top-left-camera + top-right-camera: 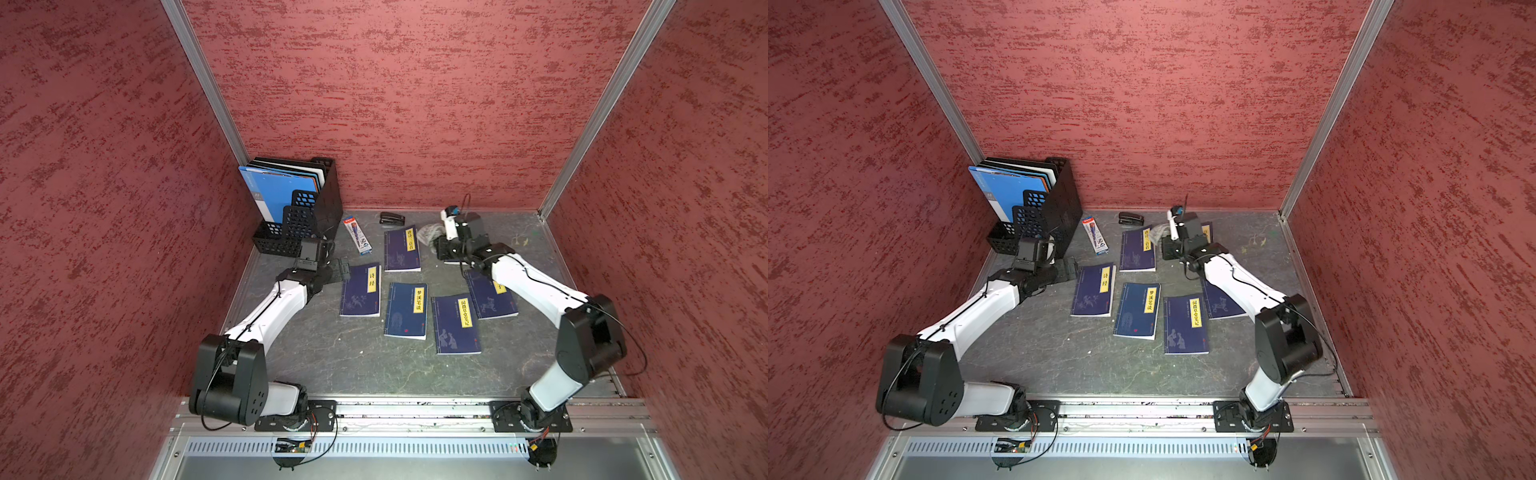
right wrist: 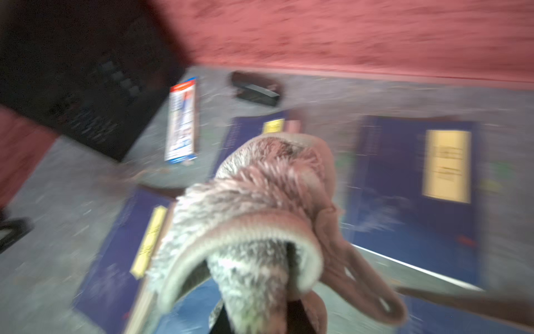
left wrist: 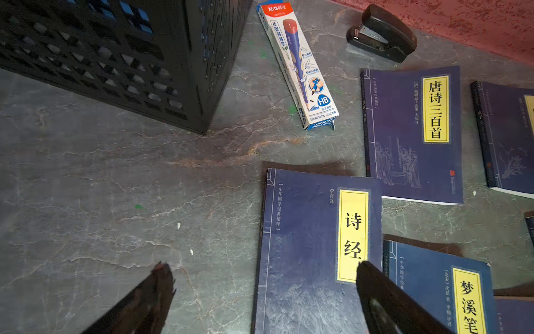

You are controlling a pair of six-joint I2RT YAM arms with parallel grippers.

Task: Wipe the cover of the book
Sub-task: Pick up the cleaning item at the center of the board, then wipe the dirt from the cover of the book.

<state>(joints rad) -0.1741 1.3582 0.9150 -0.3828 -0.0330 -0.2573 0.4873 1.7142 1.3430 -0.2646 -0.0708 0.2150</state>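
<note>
Here we look down on a grey marbled table (image 1: 332, 365) scattered with dark blue paperback books, each with a yellow title strip. The right end effector (image 1: 435, 244) is clenched on a fuzzy pink-grey cloth (image 2: 260, 202), which bunches and droops from the jaws near the back wall. We cannot tell whether it touches the table.

The book titled 唐诗三百首 (image 1: 402, 249) lies flat just beside the cloth, on the robot's left. Its long axis runs from the front of the table toward the back wall. A second book (image 1: 1207, 230) sits partly hidden under the same wrist, so we cannot tell which cover is meant. Either way, we judge the right arm the nearer one: a short sideways move would lay the cloth on a cover.

That arm reaches long and low from its base, forearm passing over another book, wrist turned toward the robot's left. Its wrist view is blurred.

The left end effector (image 3: 264, 270) is released, fingers spread wide and holding nothing. It hovers low at the left edge of the book titled 诗经 (image 3: 312, 231).
</note>
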